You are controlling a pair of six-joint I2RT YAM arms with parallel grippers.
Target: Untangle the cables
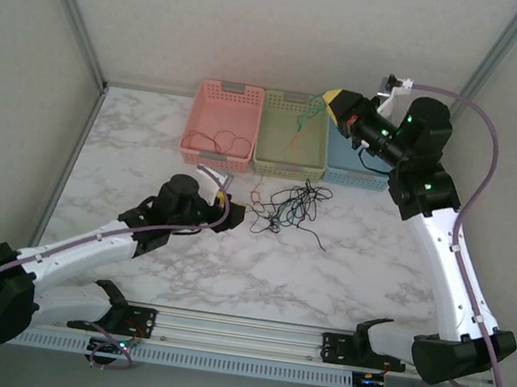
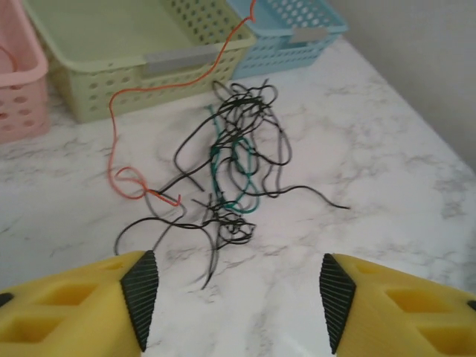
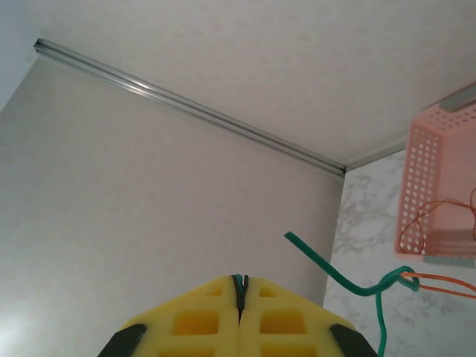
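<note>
Left gripper [image 2: 236, 297]: both fingers [image 2: 141, 297] spread wide with nothing between them. It sits well above the table [image 2: 416, 186], facing the pile.

Cables [image 2: 234, 171]: one tangle lying on the marble just ahead of my left fingers, not touching them, short of the baskets.
- Black strands [image 2: 268, 141]: several, knotted together, can't count them.
- Green strand [image 2: 216, 175]: one, running through the middle of the knot.
- Red cable [image 2: 113, 141]: one. It loops at the pile's left edge, then climbs over the front rim of the green basket [image 2: 89, 93].

Baskets: three in a row at the back wall.
- Pink basket [image 1: 227, 87] on the left, with red wire [image 1: 223, 140] coiled inside. Strand count unclear.
- Green basket in the middle.
- Blue basket [image 1: 340, 162] on the right, partly behind my right arm.

Right gripper [image 1: 330, 98]: raised above where the green and blue baskets meet. Both fingers are pressed together, pinching one green cable [image 3: 335, 275] at the tips. That cable hangs down toward the green basket, and a red cable is snagged in its bend. Can't tell whether it joins the green strand in the pile.
</note>
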